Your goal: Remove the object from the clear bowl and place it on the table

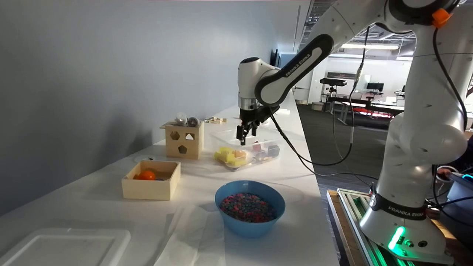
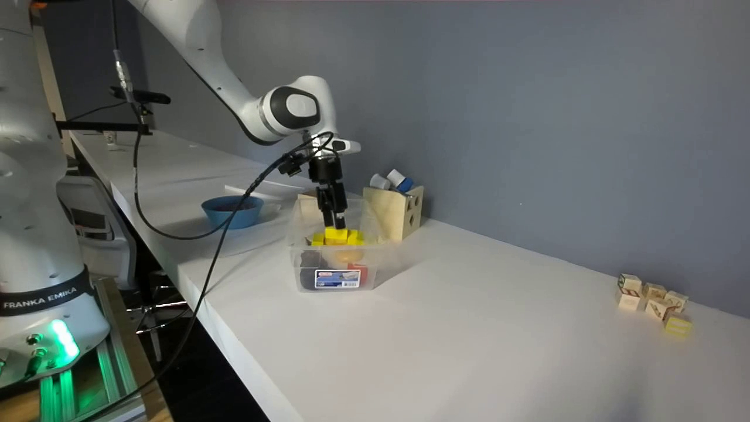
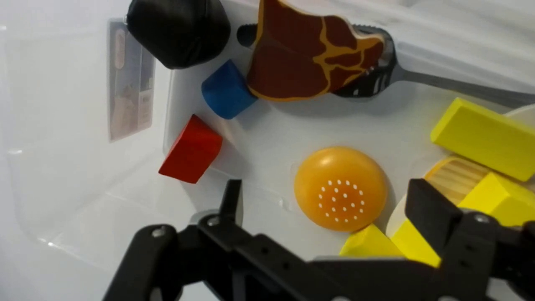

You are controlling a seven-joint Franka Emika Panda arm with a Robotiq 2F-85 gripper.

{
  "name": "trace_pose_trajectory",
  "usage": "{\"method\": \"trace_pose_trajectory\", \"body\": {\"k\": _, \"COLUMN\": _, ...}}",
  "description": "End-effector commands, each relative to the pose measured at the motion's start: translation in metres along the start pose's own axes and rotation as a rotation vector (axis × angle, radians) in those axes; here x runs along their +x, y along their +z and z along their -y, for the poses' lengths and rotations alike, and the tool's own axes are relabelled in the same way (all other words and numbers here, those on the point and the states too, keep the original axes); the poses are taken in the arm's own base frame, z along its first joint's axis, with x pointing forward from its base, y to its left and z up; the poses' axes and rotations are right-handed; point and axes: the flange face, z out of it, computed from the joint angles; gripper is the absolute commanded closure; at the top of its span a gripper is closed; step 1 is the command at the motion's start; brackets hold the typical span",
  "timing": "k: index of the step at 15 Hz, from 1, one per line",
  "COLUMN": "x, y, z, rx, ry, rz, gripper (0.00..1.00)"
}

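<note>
The clear bowl appears as a clear plastic tub [image 1: 255,162] [image 2: 337,279] on the white table [image 1: 295,207] [image 2: 498,328]. A black roundish lump [image 3: 179,31] [image 2: 310,266] lies at one end of the tub, top left in the wrist view. My gripper [image 1: 247,136] [image 2: 334,221] points down over the tub. I cannot tell whether its fingertips are below the rim. In the wrist view the gripper [image 3: 325,190] is open and empty, with its fingers wide apart. An orange bun [image 3: 340,190] shows between the fingertips, below them. The black lump is away from the fingers.
The tub also holds a red block [image 3: 192,149], a blue block [image 3: 228,90], a toy steak [image 3: 301,54], a spatula [image 3: 459,85] and yellow blocks [image 3: 487,138]. Nearby stand a wooden shape box [image 1: 184,142], an open wooden box [image 1: 147,188] and a blue bowl [image 1: 249,227].
</note>
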Motion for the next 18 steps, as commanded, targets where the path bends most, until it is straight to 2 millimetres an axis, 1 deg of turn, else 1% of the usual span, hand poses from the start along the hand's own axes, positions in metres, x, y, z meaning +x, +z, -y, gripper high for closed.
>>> {"method": "trace_pose_trajectory", "body": {"k": 1, "x": 0.001, "y": 0.010, "z": 0.001, "rx": -0.001, "ry": -0.001, "rz": 0.017, "gripper": 0.00}}
{"method": "trace_pose_trajectory", "body": {"k": 2, "x": 0.000, "y": 0.018, "z": 0.001, "rx": -0.004, "ry": -0.002, "rz": 0.030, "gripper": 0.00}}
{"method": "trace_pose_trajectory", "body": {"k": 4, "x": 0.000, "y": 0.019, "z": 0.002, "rx": -0.005, "ry": -0.003, "rz": 0.032, "gripper": 0.00}}
{"method": "trace_pose_trajectory", "body": {"k": 5, "x": 0.003, "y": 0.020, "z": 0.004, "rx": -0.006, "ry": -0.035, "rz": 0.016, "gripper": 0.00}}
{"method": "trace_pose_trajectory", "body": {"k": 10, "x": 0.021, "y": 0.048, "z": 0.026, "rx": -0.009, "ry": -0.240, "rz": -0.031, "gripper": 0.00}}
{"method": "trace_pose_trajectory", "body": {"k": 12, "x": 0.027, "y": 0.058, "z": 0.030, "rx": -0.032, "ry": -0.265, "rz": -0.039, "gripper": 0.00}}
{"method": "trace_pose_trajectory", "body": {"k": 16, "x": 0.038, "y": 0.069, "z": 0.032, "rx": -0.051, "ry": -0.265, "rz": -0.048, "gripper": 0.00}}
{"method": "trace_pose_trajectory", "body": {"k": 17, "x": 0.040, "y": 0.070, "z": 0.034, "rx": -0.050, "ry": -0.267, "rz": -0.048, "gripper": 0.24}}
{"method": "trace_pose_trajectory", "body": {"k": 18, "x": 0.041, "y": 0.072, "z": 0.036, "rx": -0.057, "ry": -0.269, "rz": -0.045, "gripper": 0.26}}
